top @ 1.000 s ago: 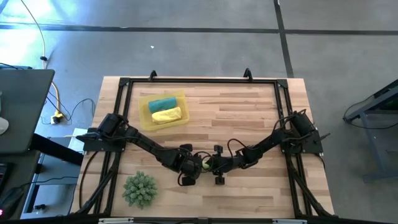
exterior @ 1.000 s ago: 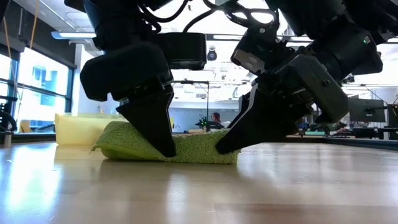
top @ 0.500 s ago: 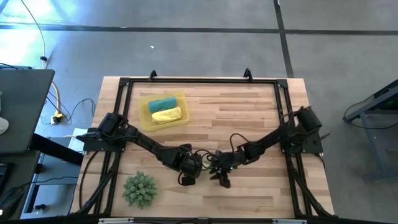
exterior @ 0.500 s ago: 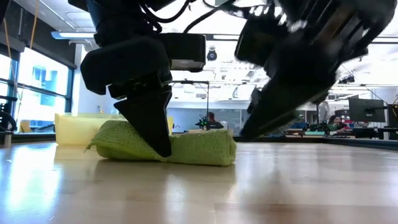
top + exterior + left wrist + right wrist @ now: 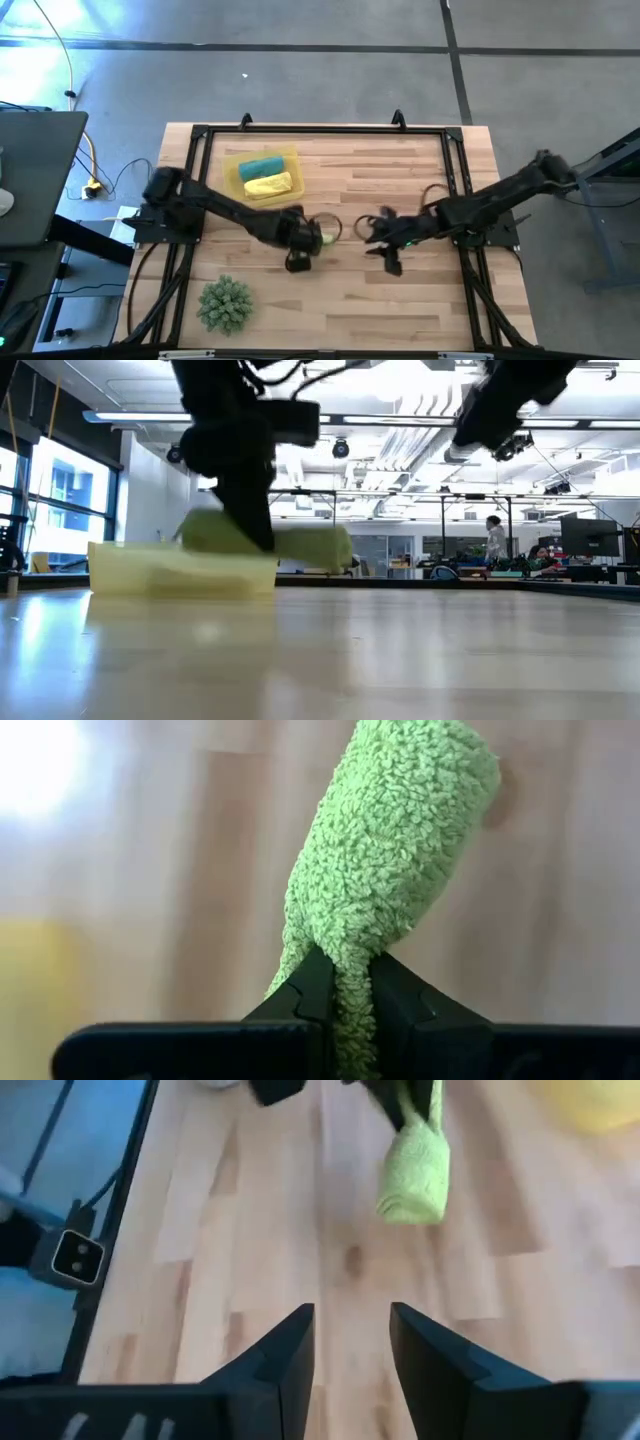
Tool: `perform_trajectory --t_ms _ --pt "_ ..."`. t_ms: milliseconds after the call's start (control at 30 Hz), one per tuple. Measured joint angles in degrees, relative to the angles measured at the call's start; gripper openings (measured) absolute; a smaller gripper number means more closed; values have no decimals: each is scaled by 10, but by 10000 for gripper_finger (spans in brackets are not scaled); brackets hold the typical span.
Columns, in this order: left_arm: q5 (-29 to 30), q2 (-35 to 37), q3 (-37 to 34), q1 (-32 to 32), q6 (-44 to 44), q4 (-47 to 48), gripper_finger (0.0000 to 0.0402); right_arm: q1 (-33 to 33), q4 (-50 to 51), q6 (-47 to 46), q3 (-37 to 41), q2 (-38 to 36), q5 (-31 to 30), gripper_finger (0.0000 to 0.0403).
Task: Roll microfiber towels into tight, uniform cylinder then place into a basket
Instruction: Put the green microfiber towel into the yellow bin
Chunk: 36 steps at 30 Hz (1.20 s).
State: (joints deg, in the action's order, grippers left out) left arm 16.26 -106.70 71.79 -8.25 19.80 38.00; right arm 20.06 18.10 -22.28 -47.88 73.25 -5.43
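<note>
Left gripper [image 5: 322,238] clamped on rolled lime green towel [image 5: 385,880], lifted off table [image 5: 400,185]; right gripper [image 5: 372,232] at three o'clock, jaws apart, empty.

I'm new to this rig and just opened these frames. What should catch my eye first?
The rolled lime green towel, pinched in the left gripper and lifted off the table near its middle. Next, the yellow basket at the far left, already holding a teal roll and a yellow roll. The right gripper hangs open and empty, right of centre.
</note>
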Motion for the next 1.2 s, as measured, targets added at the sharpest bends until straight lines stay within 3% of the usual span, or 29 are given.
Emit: perform_trajectory --t_ms 300,467,833,1200 --pt "74 146 1 104 -50 130 23 2 169 13 0 -191 -78 122" --pt "109 203 -20 169 -66 172 23 6 202 -8 0 -259 -145 122" --pt "73 232 -207 280 -91 -26 23 18 212 0 0 -253 -167 122" --pt "97 232 -284 327 -95 -71 30 18 219 -13 0 -247 -166 122"
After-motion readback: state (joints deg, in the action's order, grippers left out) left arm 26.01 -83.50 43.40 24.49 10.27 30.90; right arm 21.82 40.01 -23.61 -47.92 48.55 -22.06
